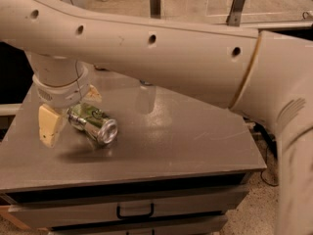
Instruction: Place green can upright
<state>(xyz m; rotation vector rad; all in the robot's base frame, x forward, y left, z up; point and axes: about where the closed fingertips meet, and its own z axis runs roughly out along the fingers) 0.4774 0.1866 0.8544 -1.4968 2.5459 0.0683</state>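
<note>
The green can [89, 119] lies on its side, its green-and-white wall partly hidden by the wrist and its shiny silver end [107, 131] facing front right. My gripper [71, 111] hangs from the big cream arm over the left part of the grey table top [195, 146]. One cream finger [50, 125] is at the can's left. The other finger [93, 95] shows behind the can. The fingers are still wide open around the can. A dark shadow lies on the table a little below the can.
A pale slim upright can [145, 100] stands behind, its top hidden by the arm. The arm [161, 53] spans the whole upper view. The table's front edge [137, 177] has a drawer with a black handle [134, 212] below. Floor lies to the right.
</note>
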